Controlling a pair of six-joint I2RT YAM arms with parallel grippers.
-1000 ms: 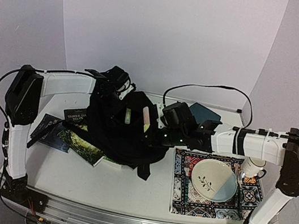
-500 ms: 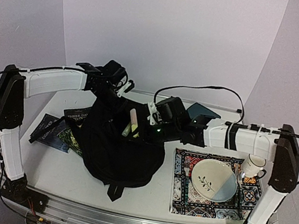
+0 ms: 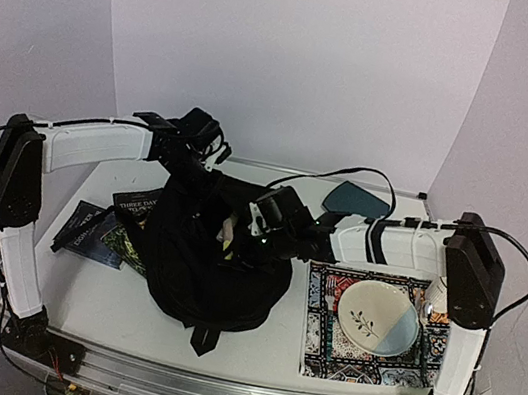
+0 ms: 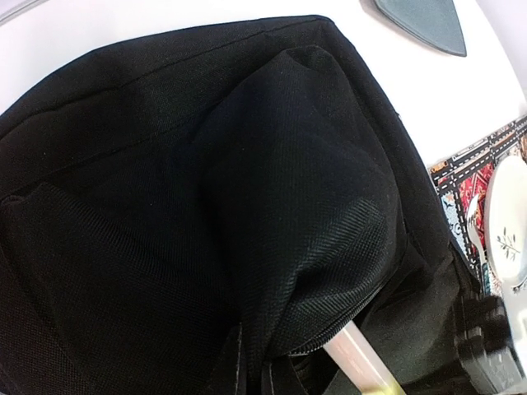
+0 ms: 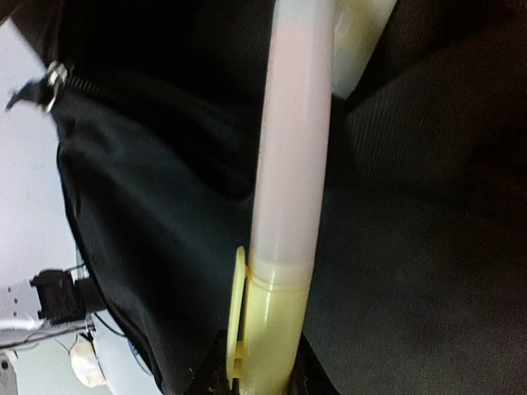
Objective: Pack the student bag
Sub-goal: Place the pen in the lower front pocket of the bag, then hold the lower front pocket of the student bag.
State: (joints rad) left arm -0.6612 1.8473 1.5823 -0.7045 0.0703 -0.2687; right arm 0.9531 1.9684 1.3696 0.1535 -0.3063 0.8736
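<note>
The student bag (image 3: 215, 276), a big black soft backpack, stands at the table's middle with its top held up. My left gripper (image 3: 201, 165) is at the bag's upper rim, shut on bunched fabric; its fingers are hidden in the left wrist view, where black cloth (image 4: 206, 206) fills most of the frame. My right gripper (image 3: 243, 237) is shut on the yellow cap end of a pale pink marker (image 5: 292, 164), and the marker's far end points into the bag's dark opening (image 5: 148, 214). The same marker (image 4: 362, 358) pokes out under a fold of the bag.
Dark books (image 3: 112, 228) lie left of the bag, partly under it. On the right, a patterned mat (image 3: 319, 354) carries a white and blue plate (image 3: 381, 318), with a mug (image 3: 439, 293) behind the right arm. A dark teal flat object (image 3: 355, 198) lies at the back.
The left arm raised the bag's top edge, pulling the bag upright. The right gripper moved left and down with the marker, which now reaches deeper into the opening.
</note>
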